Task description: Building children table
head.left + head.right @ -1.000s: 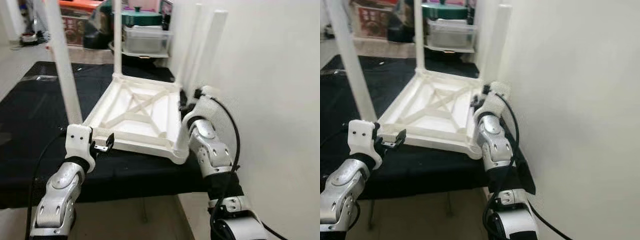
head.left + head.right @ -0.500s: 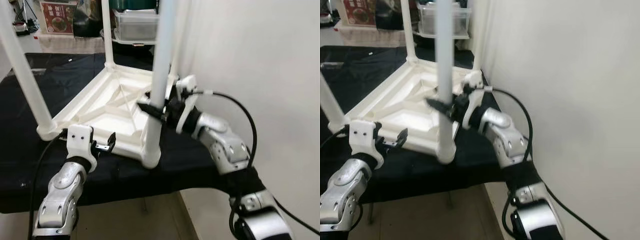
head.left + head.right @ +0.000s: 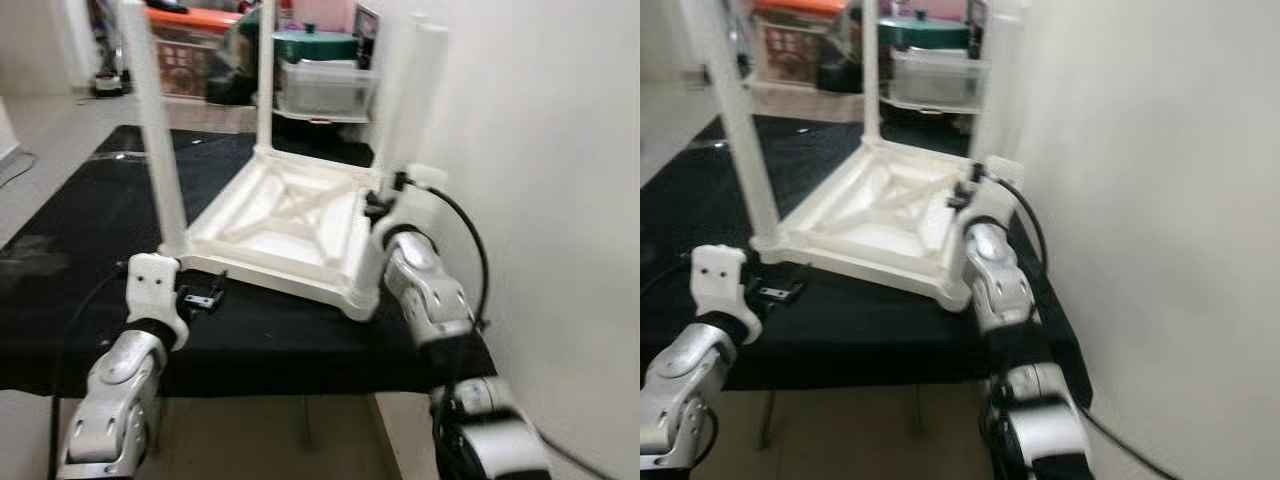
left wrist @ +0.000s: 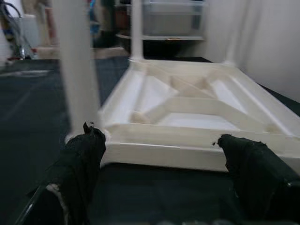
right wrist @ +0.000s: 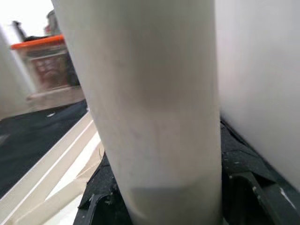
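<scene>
Table: we find a white children table (image 3: 290,225) lying upside down on the black desk (image 3: 80,250), its braced underside facing up, set toward the desk's right edge beside the wall (image 3: 560,200).
Legs: four white legs stand upright from its corners. The front left leg (image 3: 160,140) rises near the left pincer; the back left leg (image 3: 265,75) stands toward the desk's far edge; two legs stand along the wall side, the nearer being the right leg (image 3: 425,100).
Left pincer: we see the left pincer (image 3: 205,297) over the desk near its front edge, just before the table's front left corner. In the left wrist view its two fingers (image 4: 79,164) stand spread apart, with the table's front rail between and beyond them, and nothing between them.
Right pincer: the right pincer (image 3: 385,200) is at the table's right side, against the right leg. In the right wrist view the leg (image 5: 150,108) sits between the black fingers (image 5: 243,187), which we judge to be pinching it.
Background: a clear lidded bin (image 3: 325,85) and an orange-topped box (image 3: 195,20) stand beyond the desk's far edge.
</scene>
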Available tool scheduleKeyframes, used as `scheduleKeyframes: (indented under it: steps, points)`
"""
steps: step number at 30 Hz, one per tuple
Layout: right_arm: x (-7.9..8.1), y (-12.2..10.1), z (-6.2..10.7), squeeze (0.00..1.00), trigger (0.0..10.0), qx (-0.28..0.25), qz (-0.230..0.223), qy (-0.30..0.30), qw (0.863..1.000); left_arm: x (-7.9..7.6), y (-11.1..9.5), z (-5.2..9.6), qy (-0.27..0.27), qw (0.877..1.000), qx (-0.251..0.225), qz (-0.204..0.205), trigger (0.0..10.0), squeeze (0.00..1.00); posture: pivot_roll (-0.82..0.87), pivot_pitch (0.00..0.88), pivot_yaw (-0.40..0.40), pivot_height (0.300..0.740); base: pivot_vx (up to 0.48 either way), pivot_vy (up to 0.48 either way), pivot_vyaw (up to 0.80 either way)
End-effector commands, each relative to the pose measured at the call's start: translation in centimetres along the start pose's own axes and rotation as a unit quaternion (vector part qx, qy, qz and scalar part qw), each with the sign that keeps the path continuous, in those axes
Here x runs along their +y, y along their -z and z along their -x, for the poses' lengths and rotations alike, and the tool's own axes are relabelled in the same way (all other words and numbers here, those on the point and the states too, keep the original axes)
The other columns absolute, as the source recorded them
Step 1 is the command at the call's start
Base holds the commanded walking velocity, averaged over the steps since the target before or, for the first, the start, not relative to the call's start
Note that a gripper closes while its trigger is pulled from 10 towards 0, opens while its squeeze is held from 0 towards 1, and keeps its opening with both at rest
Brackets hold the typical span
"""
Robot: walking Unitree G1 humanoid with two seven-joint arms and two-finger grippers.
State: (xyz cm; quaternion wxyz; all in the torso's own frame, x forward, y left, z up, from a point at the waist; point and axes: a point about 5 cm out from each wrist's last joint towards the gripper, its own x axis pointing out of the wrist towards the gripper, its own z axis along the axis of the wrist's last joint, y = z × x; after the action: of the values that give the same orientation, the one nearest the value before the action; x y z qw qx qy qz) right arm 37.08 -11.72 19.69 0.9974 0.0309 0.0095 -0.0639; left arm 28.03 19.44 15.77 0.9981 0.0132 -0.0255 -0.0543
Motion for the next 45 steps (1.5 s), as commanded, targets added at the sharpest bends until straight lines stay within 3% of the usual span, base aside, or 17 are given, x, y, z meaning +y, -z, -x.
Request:
scheduleKeyframes:
  steps: [1,2,3,4,5,6,9,10,19,20,29,32,37,38,41,42,45]
  points:
    - [-0.5,4.3,0.8,0.00,2.5,0.105,0.039,0.015,0.994,-0.6,-0.1,-0.2,0.016,1.000,0.003,-0.002,10.0,0.00,0.10,0.000,-0.112,0.740,0.000,0.000,0.00]
    - [-0.5,4.3,0.8,0.00,2.5,0.105,0.039,0.015,0.994,-0.6,-0.1,-0.2,0.016,1.000,0.003,-0.002,10.0,0.00,0.10,0.000,-0.112,0.740,0.000,0.000,0.00]
    - [1.1,4.0,1.0,0.00,10.0,0.102,0.038,-0.039,0.993,-0.6,0.0,-0.2,0.017,1.000,0.004,-0.003,10.0,0.00,0.09,0.000,-0.108,0.740,0.000,0.000,0.00]
    - [1.1,4.0,1.0,0.00,10.0,0.102,0.038,-0.039,0.993,-0.6,0.0,-0.2,0.017,1.000,0.004,-0.003,10.0,0.00,0.09,0.000,-0.108,0.740,0.000,0.000,0.00]
    - [2.4,3.4,1.2,0.85,10.0,0.089,0.015,-0.085,0.992,-0.5,0.0,-0.3,0.018,1.000,0.005,-0.003,10.0,0.00,0.09,0.000,-0.109,0.740,0.000,0.000,0.00]
    - [3.5,2.4,1.2,1.00,10.0,0.070,-0.018,-0.140,0.987,-0.5,0.0,-0.3,0.019,1.000,0.006,-0.003,10.0,0.00,0.09,0.000,-0.109,0.740,0.000,0.000,0.00]
    - [5.3,0.3,1.0,1.00,10.0,0.031,-0.049,-0.241,0.969,-0.5,0.1,-0.4,0.020,1.000,0.006,-0.003,10.0,0.00,0.10,0.000,-0.114,0.740,0.000,0.000,0.00]
    - [6.0,-0.6,1.3,0.00,10.0,0.016,-0.053,-0.300,0.952,-0.4,0.1,-0.4,0.020,1.000,0.006,-0.002,10.0,0.00,0.10,0.000,-0.115,0.740,0.000,0.000,0.00]
    - [7.9,-1.8,5.7,0.00,10.0,-0.032,-0.005,-0.562,0.826,-0.5,0.1,-0.4,0.019,1.000,0.005,0.004,10.0,0.00,0.11,0.000,-0.124,0.740,0.000,0.000,0.00]
    - [8.2,-0.8,5.8,0.00,1.3,-0.017,0.003,-0.566,0.824,-0.5,0.1,-0.4,0.018,1.000,0.005,0.004,10.0,0.00,0.11,0.000,-0.129,0.740,0.000,0.000,0.00]
    - [4.0,4.4,0.0,0.00,0.0,0.116,0.016,-0.164,0.979,-0.4,0.1,0.0,0.016,1.000,0.004,0.004,10.0,0.00,0.12,0.000,-0.132,0.740,0.000,0.000,0.00]
    - [-1.2,6.0,-0.1,0.00,0.0,0.155,-0.017,0.046,0.987,-0.4,0.0,0.0,0.017,1.000,0.004,0.004,10.0,0.00,0.11,0.000,-0.125,0.740,0.000,0.000,0.00]
    - [0.9,5.5,1.8,0.00,0.4,0.170,0.010,-0.045,0.984,-0.5,0.0,0.0,0.021,1.000,0.006,0.003,10.0,0.00,0.10,0.000,-0.113,0.740,0.000,0.000,0.00]
    - [1.6,4.3,1.8,0.41,10.0,0.123,-0.011,-0.084,0.989,-0.5,0.0,0.0,0.022,1.000,0.006,0.003,10.0,0.00,0.10,0.000,-0.111,0.740,0.000,0.000,0.00]
    - [2.0,3.4,1.9,0.41,10.0,0.089,-0.024,-0.107,0.990,-0.5,0.0,-0.1,0.022,1.000,0.006,0.004,10.0,0.00,0.10,0.000,-0.111,0.740,0.000,0.000,0.00]
    - [2.4,2.6,1.8,1.00,10.0,0.064,-0.044,-0.137,0.988,-0.6,0.0,-0.1,0.022,1.000,0.006,0.004,10.0,0.00,0.10,0.000,-0.112,0.740,0.000,0.000,0.00]
    - [3.7,1.0,1.1,1.00,10.0,0.038,-0.045,-0.203,0.977,-0.5,0.0,-0.1,0.022,1.000,0.005,0.005,10.0,0.00,0.10,0.000,-0.118,0.740,0.000,0.000,0.00]
